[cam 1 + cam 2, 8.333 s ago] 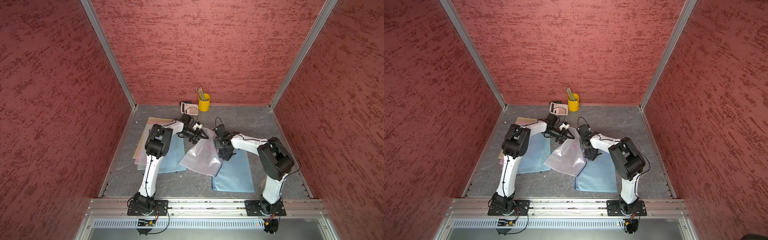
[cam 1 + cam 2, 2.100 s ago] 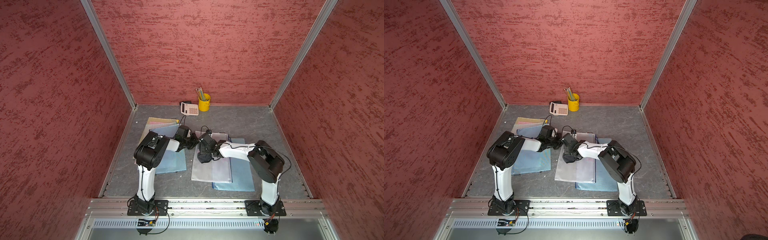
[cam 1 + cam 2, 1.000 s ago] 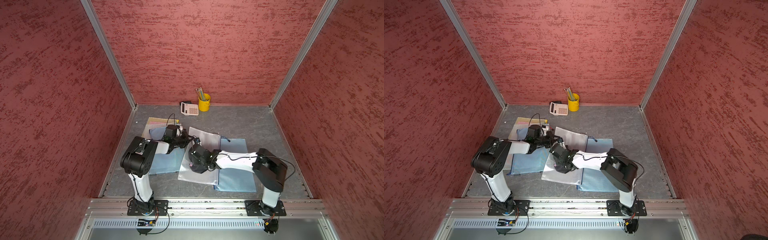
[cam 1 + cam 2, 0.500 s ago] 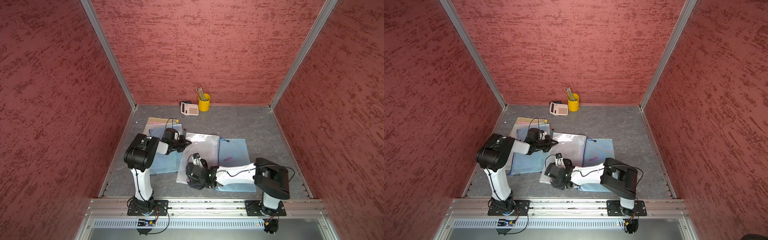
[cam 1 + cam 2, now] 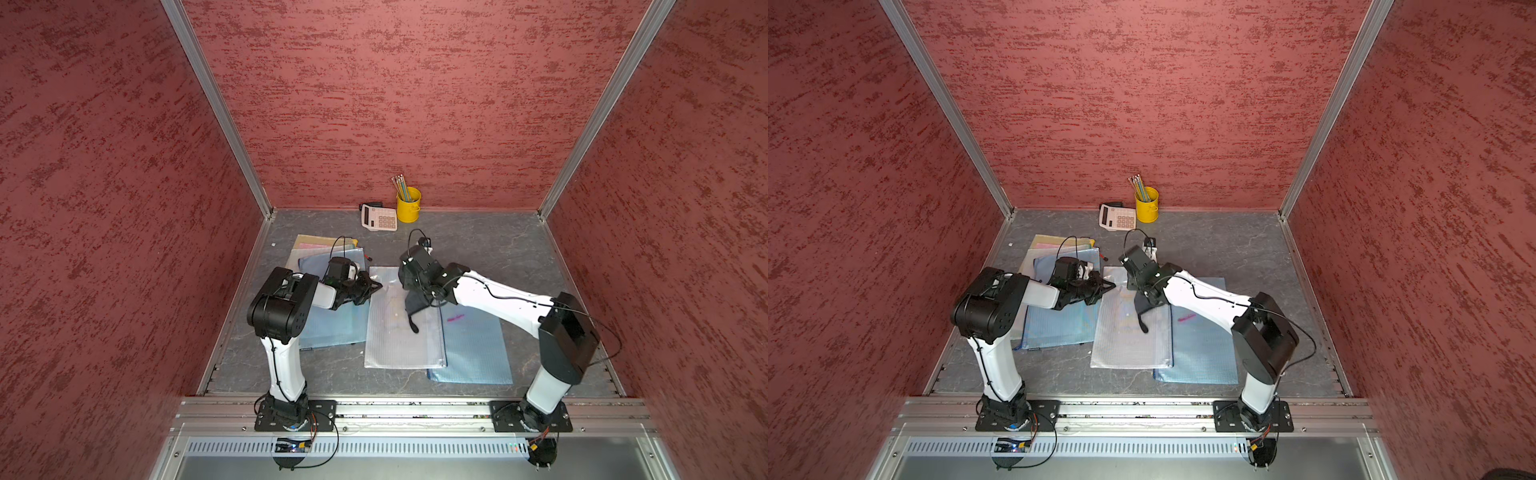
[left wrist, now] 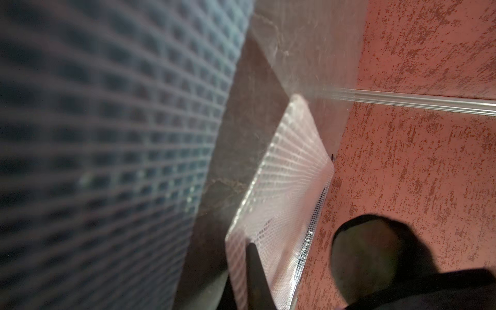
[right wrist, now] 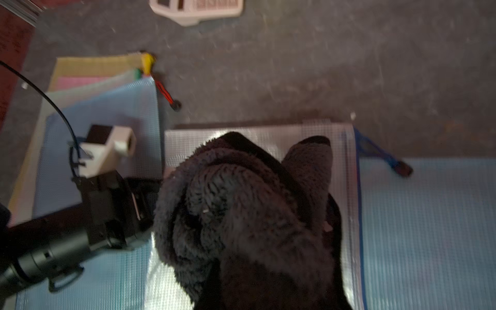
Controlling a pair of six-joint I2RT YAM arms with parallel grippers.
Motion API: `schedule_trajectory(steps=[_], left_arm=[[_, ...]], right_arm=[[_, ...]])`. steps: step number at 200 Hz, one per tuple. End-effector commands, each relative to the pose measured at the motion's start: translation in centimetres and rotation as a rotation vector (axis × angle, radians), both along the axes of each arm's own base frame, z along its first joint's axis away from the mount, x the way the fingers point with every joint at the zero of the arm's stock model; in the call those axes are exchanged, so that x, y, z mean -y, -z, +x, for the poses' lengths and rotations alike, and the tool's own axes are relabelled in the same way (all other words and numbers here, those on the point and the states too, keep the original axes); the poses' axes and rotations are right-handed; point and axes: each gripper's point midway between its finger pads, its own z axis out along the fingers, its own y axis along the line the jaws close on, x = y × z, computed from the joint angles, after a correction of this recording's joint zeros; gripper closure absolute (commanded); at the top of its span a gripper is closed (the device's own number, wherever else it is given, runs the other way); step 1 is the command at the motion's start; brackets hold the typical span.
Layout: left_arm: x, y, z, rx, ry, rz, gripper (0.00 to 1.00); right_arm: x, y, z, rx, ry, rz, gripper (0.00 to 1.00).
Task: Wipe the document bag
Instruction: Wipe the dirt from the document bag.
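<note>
Top views: document bag [image 5: 401,336], clear mesh, flat on the grey surface [image 5: 498,249], beside a pouch stack [image 5: 332,328] and overlapping a blue pouch [image 5: 473,349]. Left gripper [image 5: 376,286] clamped on its far left corner. Right gripper [image 5: 415,301] clamped on a dark cloth [image 5: 412,309] resting on the bag.
Left wrist: document bag [image 6: 281,201] corner pinched, black finger across it.
Right wrist: cloth [image 7: 241,214] bunched over the document bag [image 7: 341,150]; fingers hidden.

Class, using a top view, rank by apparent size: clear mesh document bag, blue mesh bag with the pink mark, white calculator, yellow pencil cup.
1. Clear mesh document bag.
2. Blue mesh bag with the pink mark, partly covered.
3. White calculator and yellow pencil cup: too alike to rank.
</note>
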Motion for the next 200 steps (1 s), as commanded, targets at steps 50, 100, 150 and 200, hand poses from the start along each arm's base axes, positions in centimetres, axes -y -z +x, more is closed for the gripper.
schedule_trajectory(steps=[50,100,150,200], left_arm=[[-0.3,0.8,-1.2,-0.029,-0.018,0.050,1.00],[-0.6,1.2,-1.0,-0.047,-0.043,0.053,1.00],[-0.4,1.1,-1.0,-0.041,-0.029,0.050,1.00],[0.7,1.1,-1.4,-0.042,0.009,0.050,1.00]], right_arm=[[2.9,11.4,-0.6,-0.114,0.058,-0.205,1.00],[12.3,13.6,-10.4,-0.268,0.172,-0.352,1.00],[12.1,4.6,-12.5,-0.167,0.123,-0.237,1.00],[2.5,-0.6,-0.1,0.117,0.080,-0.116,1.00]])
